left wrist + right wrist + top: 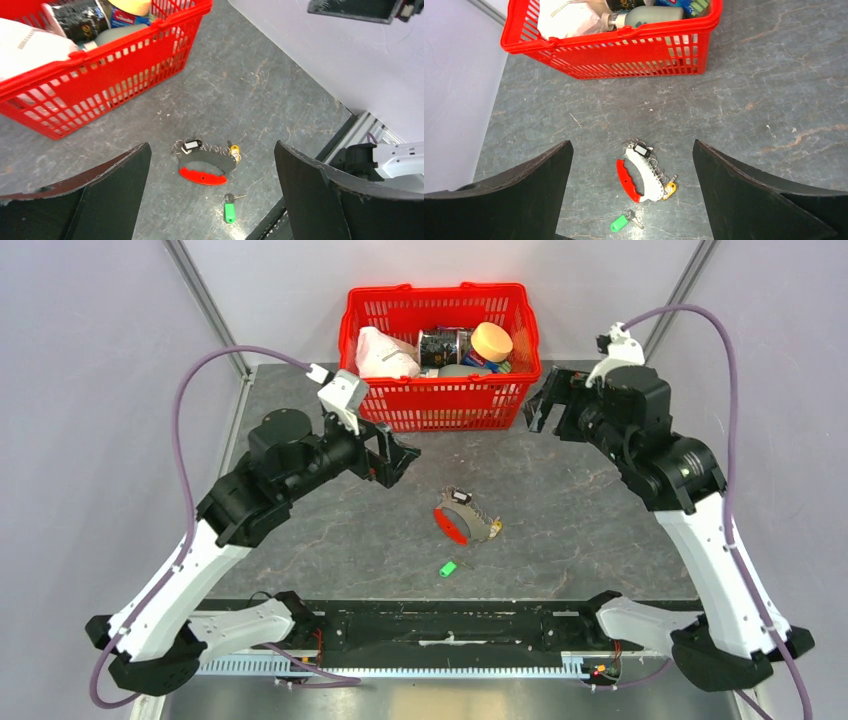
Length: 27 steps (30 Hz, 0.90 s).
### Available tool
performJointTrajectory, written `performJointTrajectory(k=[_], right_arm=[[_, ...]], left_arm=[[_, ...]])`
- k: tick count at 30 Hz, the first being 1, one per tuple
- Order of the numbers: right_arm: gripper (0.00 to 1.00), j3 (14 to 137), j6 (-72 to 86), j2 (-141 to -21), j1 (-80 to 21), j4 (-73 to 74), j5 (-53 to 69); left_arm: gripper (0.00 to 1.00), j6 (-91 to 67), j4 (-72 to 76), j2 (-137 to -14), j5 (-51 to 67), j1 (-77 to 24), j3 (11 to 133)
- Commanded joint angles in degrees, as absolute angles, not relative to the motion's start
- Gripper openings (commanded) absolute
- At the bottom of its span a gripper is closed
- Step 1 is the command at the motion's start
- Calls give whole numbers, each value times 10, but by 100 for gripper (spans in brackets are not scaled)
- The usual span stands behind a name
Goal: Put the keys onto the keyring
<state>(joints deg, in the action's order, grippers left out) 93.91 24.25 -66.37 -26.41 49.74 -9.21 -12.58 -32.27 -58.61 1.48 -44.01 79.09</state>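
The left end effector (pixel 395 455) and right end effector (pixel 547 405) hang spread and empty over the counter (pixel 600 510), so one should pin the keyring (pixel 458 520) mid-counter while the other pinches the green-headed key (pixel 448 567) lying, apparently loose, just beside it.

Grey marbled table (pixel 600 520), red mesh basket (pixel 440 405) at far edge, keyring (pixel 453 527) mid-table, green-head key (pixel 447 567) near it, not touching.

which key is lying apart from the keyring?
The green-headed key: it lies alone, clear of the keyring, on the side nearer the arm bases. The yellow-headed key and black tag sit against the ring.
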Motion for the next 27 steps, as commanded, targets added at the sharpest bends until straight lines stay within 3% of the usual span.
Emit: performJointTrajectory(k=[1,7,9,13,20,23,27], right_arm=[[97,899,291,-607,-265,482,-128],[97,932,214,-677,-266,623,36],[97,953,211,-716,-269,679,23],[97,911,223,-722,-329,671,-104],[97,959,257,-811,-497,754,-480],[97,956,244,-823,-506,740,-471],[97,820,173,-730,-505,558,-379]], left_arm=[[100,-93,-350,-583,-30,-440,805],[97,-107,-349,-597,18,-440,779],[96,-114,-350,-604,31,-441,771],[94,-119,-351,-609,44,-441,756],[93,-125,-342,-606,33,-441,734],[90,-136,-330,-603,32,-441,714],[90,-169,-289,-591,22,-441,667]])
